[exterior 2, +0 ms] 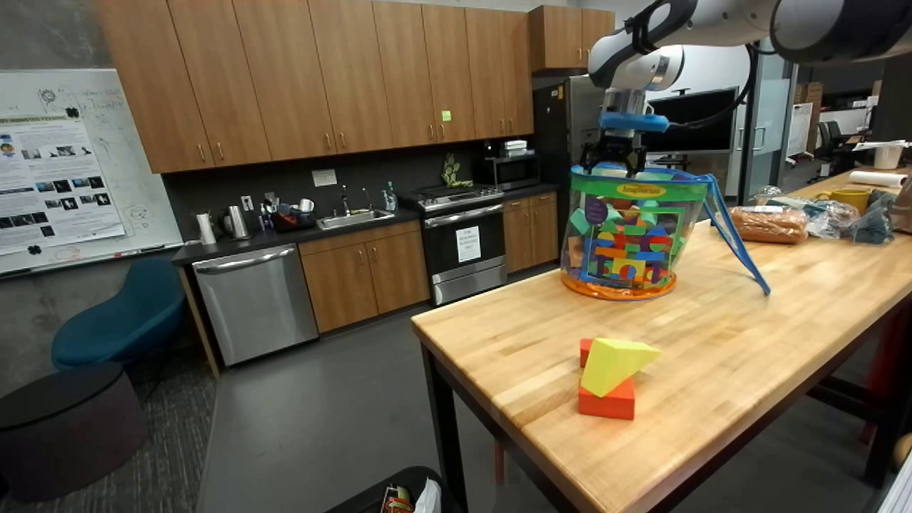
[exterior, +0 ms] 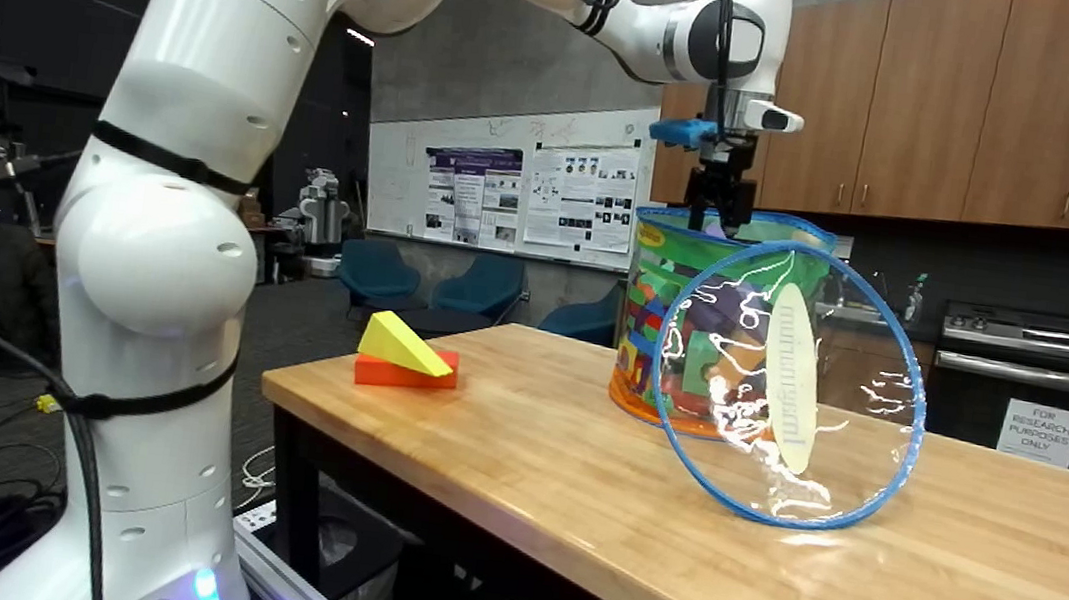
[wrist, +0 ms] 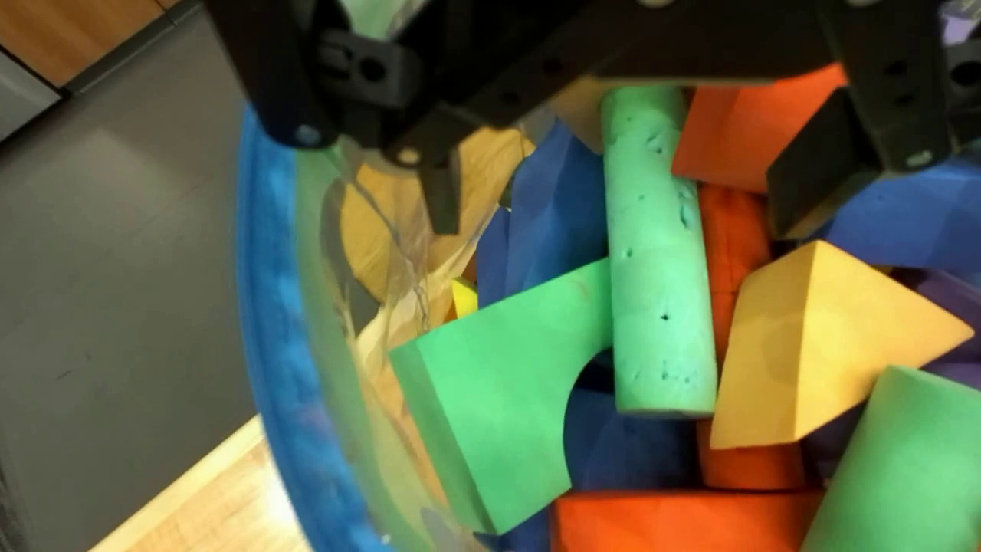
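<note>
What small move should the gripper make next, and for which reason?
Perhaps lower the open gripper slightly into the clear bag. It holds nothing, and in the wrist view the green cylinder shows between its fingers, which seem placed to close across it; its depth below them is hard to judge.

Both ext. views: even indoor lt., fairly sharp. In an ext. view, bkgd. (exterior: 54,14) behind arm (exterior: 164,243) v. dark, blue-white glow at base lts. (exterior: 207,595), hard white glare streaks on clear lid (exterior: 792,385), soft sheen on bench (exterior: 521,419). Cabinets (exterior 2: 320,78) slant, wide-angle style. Wrist view: slightly soft, bag rim (wrist: 277,337) blurred, pincer (wrist: 625,207) v. dark, blown-out patch on bench.
</note>
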Robot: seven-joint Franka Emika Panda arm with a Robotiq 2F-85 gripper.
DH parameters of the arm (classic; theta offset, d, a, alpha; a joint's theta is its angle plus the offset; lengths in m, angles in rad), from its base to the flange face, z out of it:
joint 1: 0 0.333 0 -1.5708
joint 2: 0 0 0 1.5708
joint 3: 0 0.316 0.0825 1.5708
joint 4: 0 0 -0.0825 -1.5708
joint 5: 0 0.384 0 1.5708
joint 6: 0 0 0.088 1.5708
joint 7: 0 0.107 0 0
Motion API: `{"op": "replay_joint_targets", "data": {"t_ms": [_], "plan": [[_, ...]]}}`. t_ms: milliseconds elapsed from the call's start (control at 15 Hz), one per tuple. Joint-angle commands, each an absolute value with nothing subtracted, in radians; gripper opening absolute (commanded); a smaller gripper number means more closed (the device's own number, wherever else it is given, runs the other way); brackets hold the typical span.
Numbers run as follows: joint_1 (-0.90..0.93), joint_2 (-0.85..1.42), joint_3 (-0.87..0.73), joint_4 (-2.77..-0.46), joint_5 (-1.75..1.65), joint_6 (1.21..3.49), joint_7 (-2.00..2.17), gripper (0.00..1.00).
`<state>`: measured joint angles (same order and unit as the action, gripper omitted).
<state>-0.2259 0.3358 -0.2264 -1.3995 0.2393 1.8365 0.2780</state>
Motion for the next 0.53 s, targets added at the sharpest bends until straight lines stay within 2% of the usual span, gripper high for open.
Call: {"op": "replay_joint_targets", "data": {"t_ms": [0, 467], "plan": [[-0.198, 0.285, -0.242, -1.469, 0.196, 1.848, 0.398, 1.0], [-0.193, 0.237, -0.234, -1.536, 0.162, 1.83, 0.614, 1.0]]}}
